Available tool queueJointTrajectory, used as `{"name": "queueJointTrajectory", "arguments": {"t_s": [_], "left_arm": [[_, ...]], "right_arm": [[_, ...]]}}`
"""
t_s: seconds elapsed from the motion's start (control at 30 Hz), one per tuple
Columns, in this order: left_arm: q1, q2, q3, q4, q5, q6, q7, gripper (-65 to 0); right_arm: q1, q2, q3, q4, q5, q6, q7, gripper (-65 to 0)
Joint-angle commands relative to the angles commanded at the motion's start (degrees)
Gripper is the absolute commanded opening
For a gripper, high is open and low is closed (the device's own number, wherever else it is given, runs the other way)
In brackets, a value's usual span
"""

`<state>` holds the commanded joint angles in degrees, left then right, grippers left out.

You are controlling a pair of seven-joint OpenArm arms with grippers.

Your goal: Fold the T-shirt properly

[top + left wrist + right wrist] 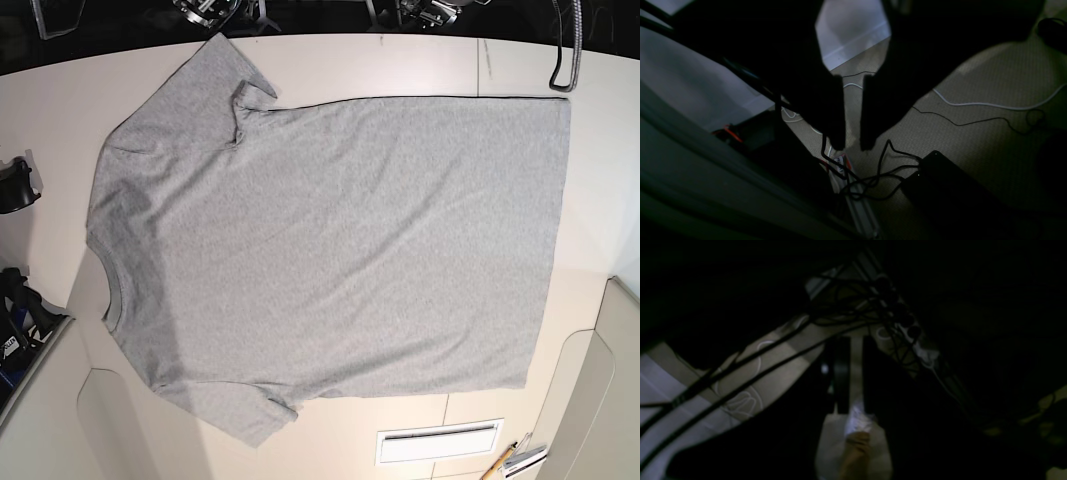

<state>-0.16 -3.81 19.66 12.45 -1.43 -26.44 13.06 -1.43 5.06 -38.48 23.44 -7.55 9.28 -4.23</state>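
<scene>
The T-shirt (330,250) is lying flat and unfolded on the table (400,65), plain side up. Both grippers, left (853,113) and right (853,376), are hanging slightly parted, empty (off the table). Folding isn't begun; next, reaching for a sleeve edge.

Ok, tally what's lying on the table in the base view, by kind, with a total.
Grey T-shirt, spread flat: 1
White slotted plate near the bottom edge: 1
Small cluster of items by the plate, one looking like a pencil, too small to count
Total clearly countable: 2
</scene>
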Motion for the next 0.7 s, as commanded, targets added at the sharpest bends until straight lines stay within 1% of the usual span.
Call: {"name": "queueJointTrajectory", "arguments": {"t_s": [0.07, 0.2, 0.3, 0.33, 0.63, 0.67, 0.7], "left_arm": [[0.02, 0.00, 0.00, 0.00, 0.00, -0.20, 0.00, -53.4], [0.02, -0.02, 0.00, -0.02, -0.02, -4.63, 0.00, -53.4], [0.02, 0.00, 0.00, 0.00, -0.02, -7.02, 0.00, -53.4], [0.02, 0.00, 0.00, 0.00, -0.02, -7.37, 0.00, -53.4], [0.04, 0.00, 0.00, 0.00, 0.00, -7.19, 0.04, -53.4], [0.02, 0.00, 0.00, 0.00, -0.04, -7.02, 0.04, -53.4], [0.04, 0.00, 0.00, 0.00, -0.04, -5.46, 0.31, -53.4]], "right_arm": [[0.00, 0.00, 0.00, 0.00, 1.86, 0.00, 0.02, -57.1], [0.00, 0.02, 0.00, 0.04, 2.21, -0.02, 0.02, -57.1], [-0.02, 0.00, 0.00, 0.04, 2.21, 0.00, 0.00, -57.1], [-0.02, 0.00, 0.00, 0.04, 2.21, -0.02, 0.00, -57.1], [0.00, 0.00, 0.00, 0.09, 2.21, -0.02, 0.00, -57.1], [0.00, 0.00, 0.00, 0.09, 2.21, -0.02, 0.00, -57.1], [-0.02, 0.00, 0.00, 0.09, 2.21, -0.02, 0.00, -57.1]]}}
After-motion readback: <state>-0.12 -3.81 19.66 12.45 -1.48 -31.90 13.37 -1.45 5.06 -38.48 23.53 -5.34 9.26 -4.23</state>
